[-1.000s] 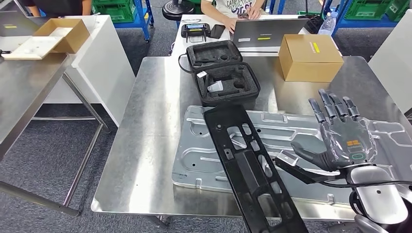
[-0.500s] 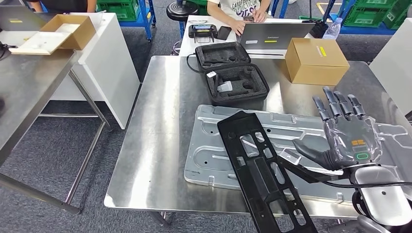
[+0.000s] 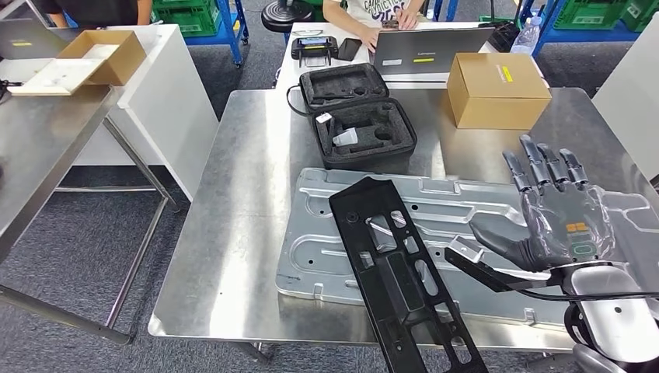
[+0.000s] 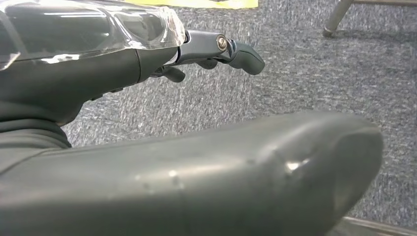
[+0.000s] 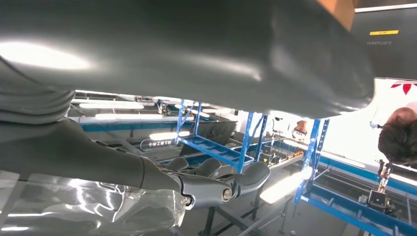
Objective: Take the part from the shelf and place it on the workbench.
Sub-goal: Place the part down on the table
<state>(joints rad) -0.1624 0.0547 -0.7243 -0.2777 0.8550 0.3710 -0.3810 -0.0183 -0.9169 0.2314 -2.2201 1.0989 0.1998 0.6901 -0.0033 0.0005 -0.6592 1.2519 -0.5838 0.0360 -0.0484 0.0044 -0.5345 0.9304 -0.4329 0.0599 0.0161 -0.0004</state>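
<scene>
The black part [image 3: 400,276], a long slotted panel, lies diagonally over the silver stamped plate [image 3: 326,233] on the steel workbench [image 3: 241,233]. Its far end rests above the plate; its near end runs off the lower edge of the head view, so what supports it there cannot be seen.

The right hand [image 3: 556,221] is raised over the right side of the workbench, back facing the camera, fingers [image 3: 536,167] extended and slightly apart, thumb pointing toward the part. It holds nothing. A black bracket [image 3: 482,272] near the wrist reaches toward the part; whether it touches cannot be determined.

In the left wrist view, the left hand [image 4: 147,162] hangs above grey carpet; the thumb blocks most of the frame, several fingertips show, and the finger posture cannot be told.

Behind the plate stand an open black foam case [image 3: 361,128] and a closed cardboard box [image 3: 497,89]. A person's hands [image 3: 388,17] rest at a laptop [image 3: 431,50]; the person is cut off at the upper edge.
</scene>
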